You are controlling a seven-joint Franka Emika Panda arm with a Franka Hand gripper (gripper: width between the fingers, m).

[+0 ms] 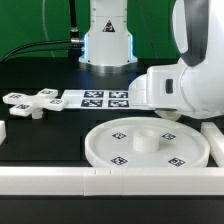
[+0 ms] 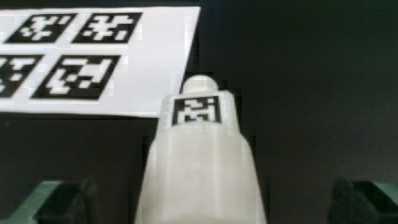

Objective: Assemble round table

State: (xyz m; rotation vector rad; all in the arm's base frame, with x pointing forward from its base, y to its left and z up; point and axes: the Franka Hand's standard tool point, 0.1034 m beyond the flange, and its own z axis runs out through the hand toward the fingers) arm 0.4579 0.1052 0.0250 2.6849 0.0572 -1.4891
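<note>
You are looking first at the white rimmed round disc (image 1: 97, 142), which is lying flat on the black bench (image 1: 50, 125), apart from the fingers (image 2: 57, 198) and out of the wrist camera's sight. Its raised hub (image 1: 147, 138) is, by my reading, where the post is meant to go.

The long slim white post (image 2: 205, 150) is sitting right between the fingers and running out ahead of them, tagged end farthest away. The fingers are standing spread, with dark bench showing on both sides of the post, so nothing is being pinched. I judge you are lining up the grasp. Centre the post so both gaps match, close across its round body behind the tag, and expect it to roll if one finger touches first. I cannot tell whether it is resting on the bench.

The small white cross-shaped foot (image 1: 30, 102) is lying far from the fingers, on the far side of the marker board (image 1: 100, 98).

Around you, the long white border bars (image 1: 60, 180) are running along the bench edge past the disc, out of your way. The marker board is lying just left of the post's far tip, so avoid shoving the post onto it.
</note>
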